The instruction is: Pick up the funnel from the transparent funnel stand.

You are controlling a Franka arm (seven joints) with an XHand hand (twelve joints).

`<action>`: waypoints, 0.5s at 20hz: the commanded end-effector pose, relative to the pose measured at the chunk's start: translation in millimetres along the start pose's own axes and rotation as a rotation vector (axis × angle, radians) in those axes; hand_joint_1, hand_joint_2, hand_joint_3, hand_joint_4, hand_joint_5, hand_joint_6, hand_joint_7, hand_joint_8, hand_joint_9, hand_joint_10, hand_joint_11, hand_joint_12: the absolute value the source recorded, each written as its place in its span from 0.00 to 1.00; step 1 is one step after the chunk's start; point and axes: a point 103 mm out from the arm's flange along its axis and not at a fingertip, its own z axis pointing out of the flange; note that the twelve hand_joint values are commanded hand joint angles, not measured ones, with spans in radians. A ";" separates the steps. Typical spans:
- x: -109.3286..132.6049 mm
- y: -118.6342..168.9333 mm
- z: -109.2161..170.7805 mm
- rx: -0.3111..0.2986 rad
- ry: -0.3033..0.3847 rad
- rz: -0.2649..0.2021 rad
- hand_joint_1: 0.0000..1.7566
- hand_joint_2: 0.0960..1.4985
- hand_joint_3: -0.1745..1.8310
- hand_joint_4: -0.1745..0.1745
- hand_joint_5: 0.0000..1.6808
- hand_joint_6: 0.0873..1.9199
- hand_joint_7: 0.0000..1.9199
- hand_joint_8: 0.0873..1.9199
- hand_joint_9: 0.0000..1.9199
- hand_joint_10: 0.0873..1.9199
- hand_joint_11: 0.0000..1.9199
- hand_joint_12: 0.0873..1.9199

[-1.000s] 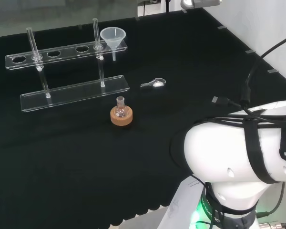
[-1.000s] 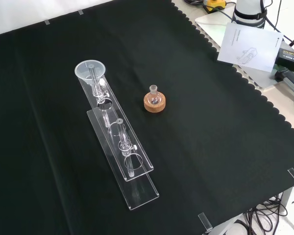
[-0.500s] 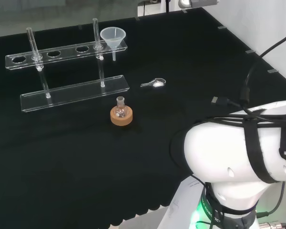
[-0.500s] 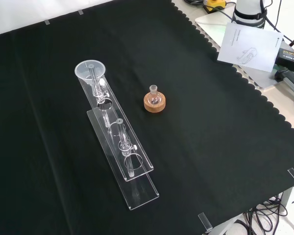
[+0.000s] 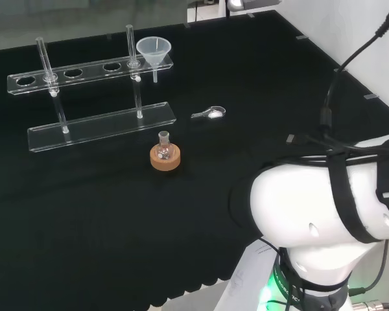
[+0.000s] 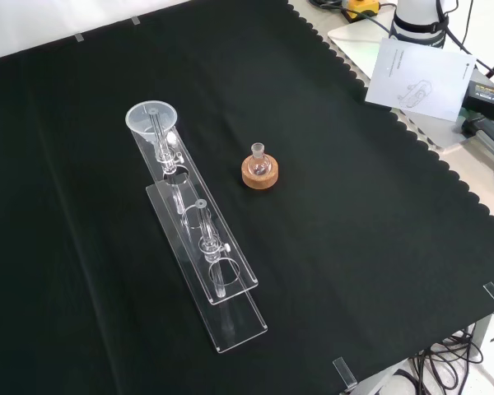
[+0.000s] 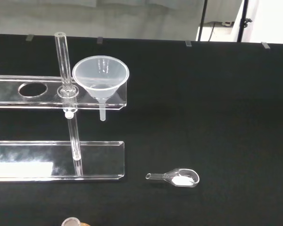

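- Head view: the funnel (image 5: 154, 51) sits in the end hole of the stand (image 5: 91, 71), at the rack's right end, spout hanging free below the upper shelf.
- Stand base (image 5: 102, 125) lies nearer than the shelf; two upright rods join them.
- From the funnel, a small scoop (image 5: 209, 113) lies at about 5 o'clock, well apart, with bare cloth (image 5: 259, 78) between them.
- A small flask (image 5: 163, 148) on a cork ring (image 5: 165, 159) stands near the base's front edge, at about 6 o'clock from the funnel.
- Front view: the funnel (image 6: 151, 119) is at the rack's far end, with open cloth around its far edge.
- Wrist view: the funnel's (image 7: 101, 76) rim overhangs the shelf's end edge.
- I cannot tell how the hand's fingers are set.
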 end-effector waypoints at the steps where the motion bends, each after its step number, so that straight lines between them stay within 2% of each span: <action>1: 0.7 17.9 8.1 0.019 -0.016 0.028 0.00 0.74 0.30 0.63 0.04 0.00 0.00 0.03 0.02 0.29 0.00 0.66; 5: 0.9 39.0 17.4 0.047 -0.027 0.018 0.00 0.74 0.30 0.63 0.04 0.00 0.00 0.03 0.03 0.29 0.00 0.66; 10: -2.6 82.1 35.0 0.083 -0.029 -0.018 0.01 0.74 0.28 0.63 0.05 0.00 0.00 0.04 0.03 0.29 0.00 0.67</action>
